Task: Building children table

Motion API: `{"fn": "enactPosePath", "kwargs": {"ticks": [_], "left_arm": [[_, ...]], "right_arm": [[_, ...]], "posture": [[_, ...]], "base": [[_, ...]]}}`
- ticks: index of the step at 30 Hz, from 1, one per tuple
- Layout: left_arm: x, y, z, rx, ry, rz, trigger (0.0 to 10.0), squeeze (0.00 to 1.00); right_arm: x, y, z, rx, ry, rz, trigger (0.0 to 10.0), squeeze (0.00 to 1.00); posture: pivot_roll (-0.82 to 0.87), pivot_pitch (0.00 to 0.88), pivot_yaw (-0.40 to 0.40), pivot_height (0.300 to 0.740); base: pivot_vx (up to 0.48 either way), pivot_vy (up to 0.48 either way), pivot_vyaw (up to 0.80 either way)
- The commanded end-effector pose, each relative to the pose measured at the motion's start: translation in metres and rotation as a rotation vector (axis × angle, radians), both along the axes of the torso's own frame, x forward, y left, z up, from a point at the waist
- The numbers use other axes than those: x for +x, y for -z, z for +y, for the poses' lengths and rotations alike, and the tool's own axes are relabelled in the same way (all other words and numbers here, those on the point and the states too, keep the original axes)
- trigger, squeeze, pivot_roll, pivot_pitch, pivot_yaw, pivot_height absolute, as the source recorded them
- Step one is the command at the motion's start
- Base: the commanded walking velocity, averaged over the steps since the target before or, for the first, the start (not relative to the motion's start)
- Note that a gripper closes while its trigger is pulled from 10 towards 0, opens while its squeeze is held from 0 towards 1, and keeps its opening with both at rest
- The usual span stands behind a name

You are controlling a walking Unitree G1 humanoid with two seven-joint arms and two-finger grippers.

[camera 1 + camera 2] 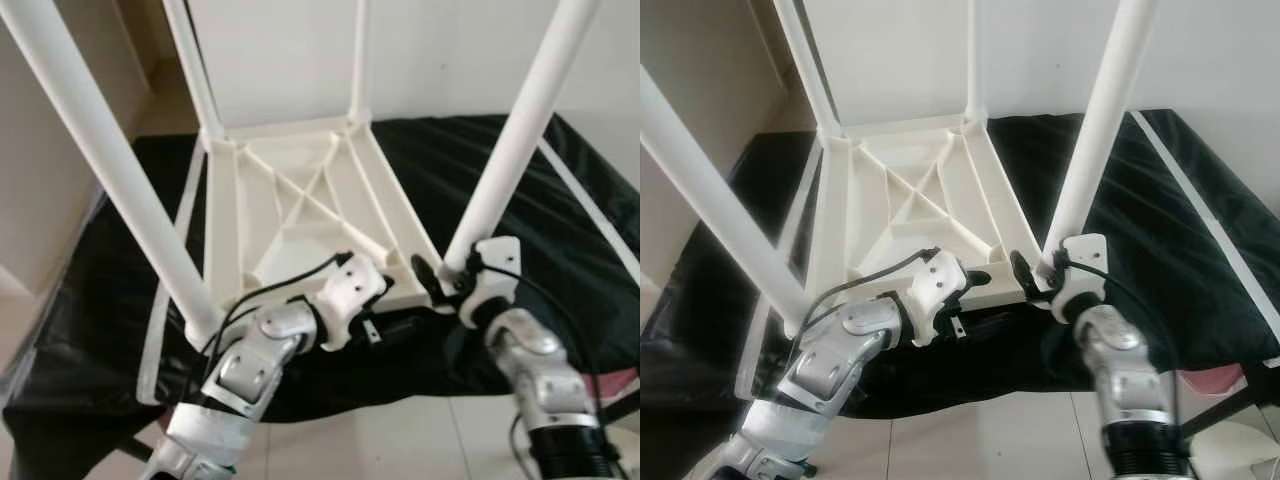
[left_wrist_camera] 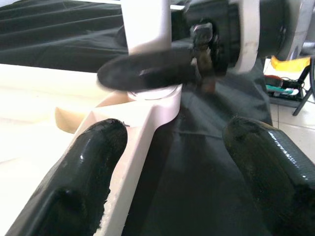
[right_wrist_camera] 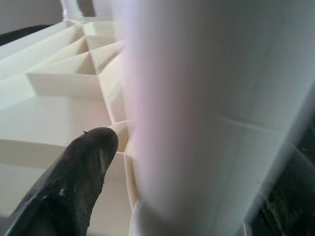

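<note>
Leg-fitting step: right hand (image 1: 1040,272) open round the near-right white plastic tube leg (image 1: 1095,130) at its socket, left hand (image 2: 170,162) released astride the upturned white ribbed plastic tabletop (image 1: 300,210) edge; next, I judge, seating that leg firmly.

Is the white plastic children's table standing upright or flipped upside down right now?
Upside down: the white plastic children's table lies top-down on the black cloth, ribbed underside showing, legs pointing up.

4 legs (image 1: 515,145) ring upturned tabletop (image 1: 300,205); gaps btwn legs open; ribs (image 1: 300,195) clutter underside.
</note>
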State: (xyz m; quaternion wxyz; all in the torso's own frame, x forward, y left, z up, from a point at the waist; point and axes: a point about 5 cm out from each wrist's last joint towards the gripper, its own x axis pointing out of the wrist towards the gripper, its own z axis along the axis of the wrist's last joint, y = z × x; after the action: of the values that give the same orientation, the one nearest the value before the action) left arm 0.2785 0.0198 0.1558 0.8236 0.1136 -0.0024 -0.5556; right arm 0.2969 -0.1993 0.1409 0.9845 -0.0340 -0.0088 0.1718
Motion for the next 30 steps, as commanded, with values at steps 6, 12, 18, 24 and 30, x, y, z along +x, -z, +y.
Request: {"fn": "enactPosePath", "kwargs": {"ticks": [6,12,18,24,30], "left_arm": [[-0.003,0.003,-0.005,0.042,0.059,0.001,10.0,0.0],[-0.001,0.001,-0.003,0.038,0.046,-0.007,10.0,0.0],[0.0,0.001,-0.001,0.038,0.034,-0.009,10.0,0.0],[-0.001,0.002,-0.003,0.039,0.043,-0.009,10.0,0.0],[0.004,-0.002,-0.005,0.01,0.028,-0.013,10.0,0.0]], "right_arm": [[0.022,-0.005,0.001,-0.073,-0.129,-0.003,8.1,0.0],[0.026,-0.002,0.004,-0.109,-0.174,0.008,0.0,0.0],[0.021,0.006,0.002,-0.117,-0.219,0.043,0.0,0.0],[0.017,0.013,-0.001,-0.092,-0.244,0.065,0.0,0.0],[0.01,0.016,-0.002,0.009,-0.141,0.058,10.0,0.0]], "posture": [[-0.12,0.021,0.044,0.74],[-0.1,0.012,0.031,0.74],[-0.1,0.009,0.027,0.74],[-0.1,0.004,0.032,0.74],[-0.12,0.001,0.04,0.74]], "base": [[0.0,0.0,0.0],[0.0,0.0,0.0],[0.0,0.0,0.0],[0.0,0.0,0.0],[0.0,0.0,0.0]]}}
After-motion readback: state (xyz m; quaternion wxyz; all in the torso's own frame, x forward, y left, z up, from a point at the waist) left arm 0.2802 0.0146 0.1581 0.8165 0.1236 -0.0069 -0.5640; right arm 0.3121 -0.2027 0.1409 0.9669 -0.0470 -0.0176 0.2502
